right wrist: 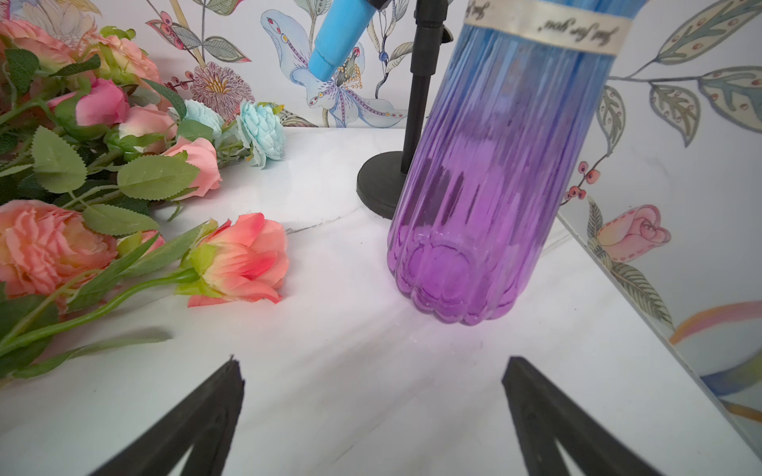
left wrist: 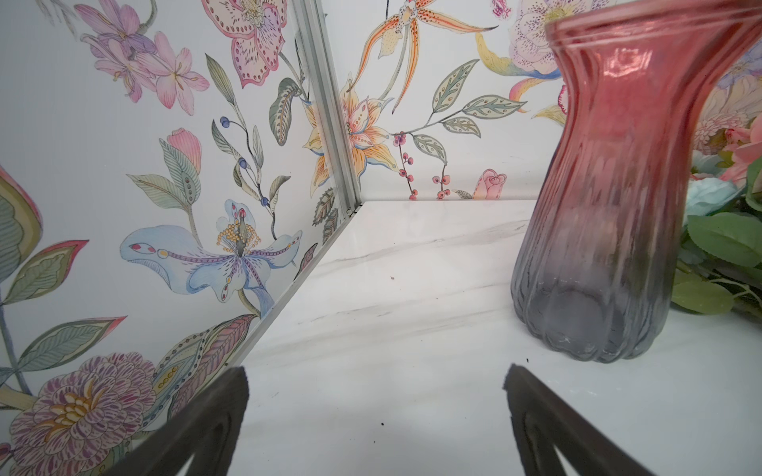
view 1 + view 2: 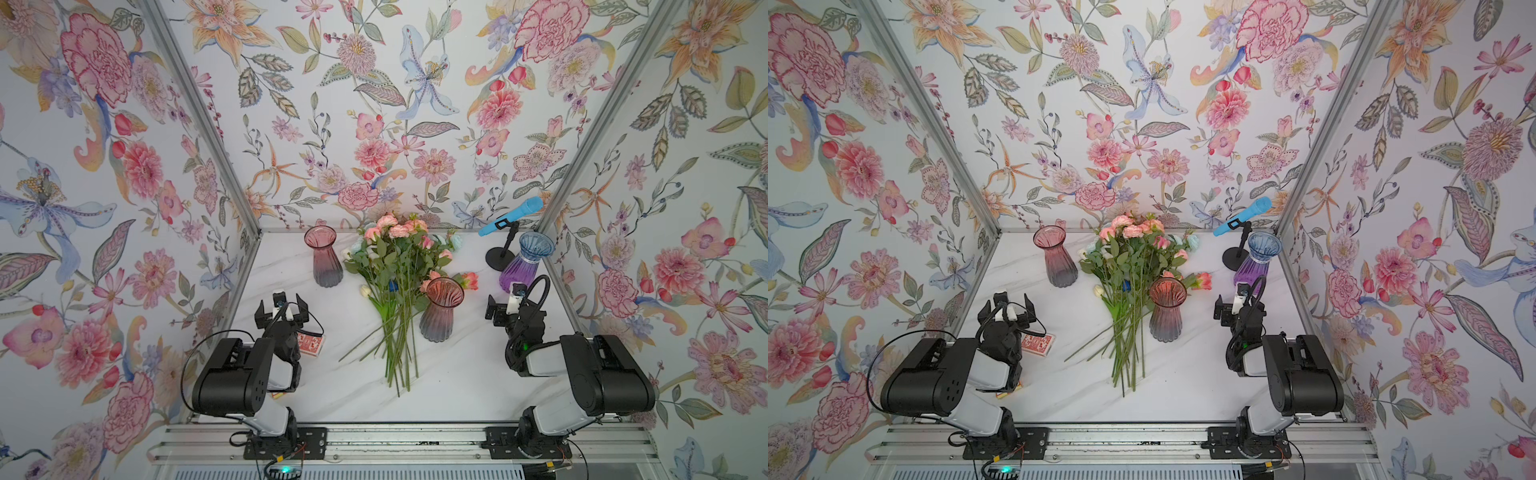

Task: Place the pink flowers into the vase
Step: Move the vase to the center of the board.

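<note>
Stems of pink flowers (image 3: 397,270) roughly robotward

Three vases (image 3: 323,262) (image 3: 440,311) (image 3: 524,266) (two pink), one flower bunch (image 3: 395,266), one microphone (image 3: 513,215), one card pack (image 3: 311,345)

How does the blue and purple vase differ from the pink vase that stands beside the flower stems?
Colour: the blue and purple vase fades blue to purple; the pink vase fades pink to grey. Neck: the blue and purple vase wears a lettered ribbon; the pink vase shows none. Both are ribbed glass, upright, empty.
</note>
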Controlling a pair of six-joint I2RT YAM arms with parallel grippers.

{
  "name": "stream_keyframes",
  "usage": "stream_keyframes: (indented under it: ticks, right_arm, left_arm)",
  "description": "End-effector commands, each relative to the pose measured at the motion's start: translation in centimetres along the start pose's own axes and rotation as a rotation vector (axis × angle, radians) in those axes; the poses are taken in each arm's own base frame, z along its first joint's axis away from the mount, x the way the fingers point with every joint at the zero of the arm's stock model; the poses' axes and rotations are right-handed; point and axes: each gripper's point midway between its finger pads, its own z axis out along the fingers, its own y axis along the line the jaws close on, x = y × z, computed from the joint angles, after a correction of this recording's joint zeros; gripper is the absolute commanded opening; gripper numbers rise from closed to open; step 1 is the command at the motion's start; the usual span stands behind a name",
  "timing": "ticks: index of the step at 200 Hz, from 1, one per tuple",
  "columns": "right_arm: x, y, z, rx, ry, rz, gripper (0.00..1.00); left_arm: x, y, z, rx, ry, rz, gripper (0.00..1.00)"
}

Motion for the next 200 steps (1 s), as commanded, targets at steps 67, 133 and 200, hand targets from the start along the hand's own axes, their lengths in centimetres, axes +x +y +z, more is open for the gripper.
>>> stream_keyframes:
  ticks: [67,133,200]
  right_arm:
    - [-3.4,0.0,1.3,0.016,0.062,-0.021,0.99]
    - [-10.4,-3.6,-2.3,0.248,0.088,0.268,0.99]
    - [-13.5,2.1,-5.9,-0.092,0.315,0.368,0.99]
  left_arm:
    - [-0.9,0.4,0.2,-0.037,-0.031,0.004,1.0]
    - [-4.6,1.4,0.7,-0.136,-0.008,0.014,1.0]
    - [-15.1,-4.9,-0.1,0.212,-0.075,-0.161,1.0]
